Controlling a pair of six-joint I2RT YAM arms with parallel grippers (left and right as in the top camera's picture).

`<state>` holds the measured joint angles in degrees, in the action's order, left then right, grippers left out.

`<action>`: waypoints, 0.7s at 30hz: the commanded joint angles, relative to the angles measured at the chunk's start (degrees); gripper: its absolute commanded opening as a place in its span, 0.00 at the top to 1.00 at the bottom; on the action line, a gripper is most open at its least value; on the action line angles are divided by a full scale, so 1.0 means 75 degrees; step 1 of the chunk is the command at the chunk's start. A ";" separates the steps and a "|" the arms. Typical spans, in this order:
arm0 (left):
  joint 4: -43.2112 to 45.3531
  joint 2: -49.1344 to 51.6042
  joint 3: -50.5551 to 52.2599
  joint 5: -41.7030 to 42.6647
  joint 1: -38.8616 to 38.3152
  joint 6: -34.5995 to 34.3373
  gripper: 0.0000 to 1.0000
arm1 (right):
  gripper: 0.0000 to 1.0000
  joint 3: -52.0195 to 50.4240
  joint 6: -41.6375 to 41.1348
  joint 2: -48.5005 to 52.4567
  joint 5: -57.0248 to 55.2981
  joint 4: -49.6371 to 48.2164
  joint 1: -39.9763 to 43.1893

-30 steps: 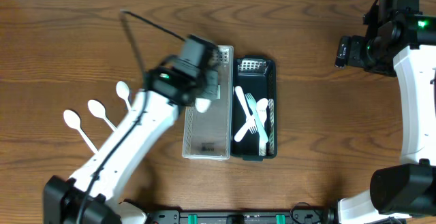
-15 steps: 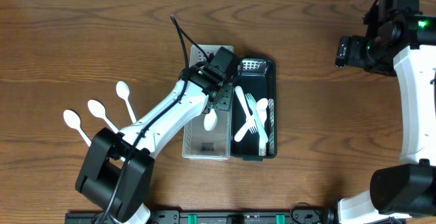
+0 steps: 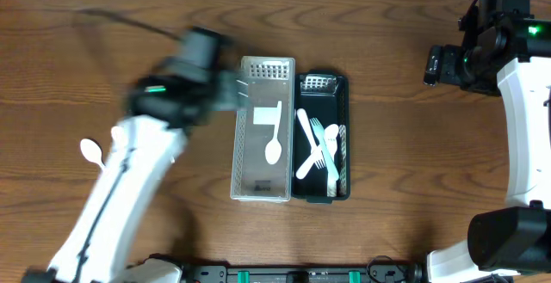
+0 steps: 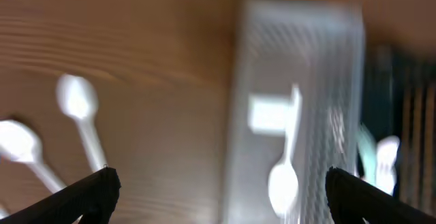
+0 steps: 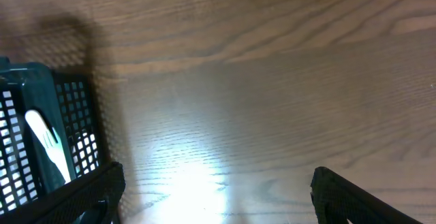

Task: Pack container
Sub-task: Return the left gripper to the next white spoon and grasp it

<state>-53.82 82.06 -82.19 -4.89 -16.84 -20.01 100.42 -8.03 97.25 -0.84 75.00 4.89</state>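
Overhead, a clear basket (image 3: 258, 178) sits mid-table with one white spoon (image 3: 274, 138) lying flat inside it, bowl toward the near end. Just beside it on the right, a black basket (image 3: 347, 137) holds a crossed heap of white cutlery (image 3: 317, 145). The left arm (image 3: 138, 158) is badly blurred over the wood to the left of the clear basket with its fingertips still overlapping the basket's left edge. It hides most of what lies there, and only two loose spoons show at its edge. The right arm (image 3: 516, 102) is parked at the far right, well apart from both baskets. Left wrist view: the left gripper (image 4: 225, 193) has its jaws spread wide with nothing between them. Below it are the clear basket with the spoon resting inside and, on the bare table (image 4: 163, 81), two more spoons (image 4: 78, 105), possibly a third at the frame's corner, though the blur makes that uncertain. Right wrist view: the right gripper (image 5: 218, 197) is likewise spread and empty above bare wood, with only a corner of the black basket in sight. By this reading the packing is partway done. One spoon is delivered to the clear basket, the table spoons remain to be fetched, and the next pick-up has not yet begun.
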 commanded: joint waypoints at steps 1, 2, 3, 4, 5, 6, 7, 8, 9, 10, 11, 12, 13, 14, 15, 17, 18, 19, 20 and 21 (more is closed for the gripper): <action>-0.0358 0.0204 0.0061 0.0309 0.1122 -0.0501 0.02 | 0.09 0.0009 0.0117 0.0050 0.0026 0.0000 -0.0003; -0.0428 0.0347 0.0064 0.0312 0.1445 -0.0612 0.02 | 0.09 0.0009 0.0117 0.0050 0.0026 0.0000 -0.0003; -0.0455 0.0495 0.0064 0.0315 0.1684 -0.0676 0.02 | 0.09 0.0009 0.0117 0.0047 0.0026 0.0003 -0.0003; -0.0455 0.0662 0.0064 0.0329 0.1888 -0.0723 0.02 | 0.09 0.0009 0.0117 0.0050 0.0026 0.0006 -0.0006; -0.0414 0.0871 0.0064 0.0350 0.2087 -0.0723 0.02 | 0.09 0.0009 0.0114 0.0047 0.0029 0.0020 -0.0006; -0.0361 0.1105 0.0064 0.0364 0.2244 -0.0720 0.02 | 0.09 0.0006 0.0114 0.0047 0.0026 0.0035 -0.0006; -0.0300 0.1309 0.0064 0.0364 0.2352 -0.0720 0.02 | 0.09 0.0009 0.0114 0.0047 0.0026 0.0058 -0.0003; -0.0230 0.1521 0.0064 0.0364 0.2439 -0.0717 0.02 | 0.09 0.0006 0.0114 0.0047 0.0026 0.0076 -0.0003; -0.0149 0.1766 0.0064 0.0364 0.2530 -0.0717 0.02 | 0.10 0.0006 0.0114 0.0050 0.0026 0.0093 -0.0003; -0.0073 0.1973 0.0064 0.0361 0.2605 -0.0717 0.02 | 0.09 0.0009 0.0114 0.0047 0.0026 0.0119 -0.0003; 0.0020 0.2203 0.0064 0.0364 0.2693 -0.0720 0.02 | 0.09 0.0006 0.0114 0.0047 0.0026 0.0149 -0.0003; 0.0093 0.2390 0.0064 0.0364 0.2769 -0.0717 0.02 | 0.09 0.0006 0.0114 0.0047 0.0026 0.0172 -0.0003; 0.0181 0.2591 0.0064 0.0364 0.2871 -0.0720 0.02 | 0.09 0.0006 0.0114 0.0050 0.0026 0.0192 -0.0003; 0.0248 0.2780 0.0064 0.0367 0.2975 -0.0720 0.02 | 0.09 0.0006 0.0114 0.0047 0.0023 0.0210 -0.0003; 0.0283 0.2903 0.0067 0.0370 0.3051 -0.0720 0.02 | 0.09 0.0006 0.0114 0.0050 0.0026 0.0221 -0.0003; 0.0344 0.3179 0.0079 0.0396 0.3246 -0.0717 0.02 | 0.09 0.0006 0.0114 0.0047 0.0023 0.0236 -0.0003; 0.0353 0.3305 0.0082 0.0455 0.3328 -0.0714 0.02 | 0.09 0.0006 0.0114 0.0047 0.0023 0.0236 -0.0003; 0.0391 0.3433 0.0099 0.0627 0.3410 -0.0621 0.02 | 0.09 0.0006 0.0114 0.0050 0.0023 0.0236 -0.0003; 0.0460 0.3555 0.0128 0.0880 0.3480 -0.0449 0.02 | 0.09 0.0006 0.0114 0.0047 0.0023 0.0233 -0.0003; 0.0513 0.3663 0.0152 0.1072 0.3529 -0.0353 0.02 | 0.09 0.0006 0.0114 0.0050 0.0023 0.0230 -0.0003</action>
<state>-50.43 107.55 -82.06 -0.69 8.29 -24.36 100.42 -8.03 97.25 -0.84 76.69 4.89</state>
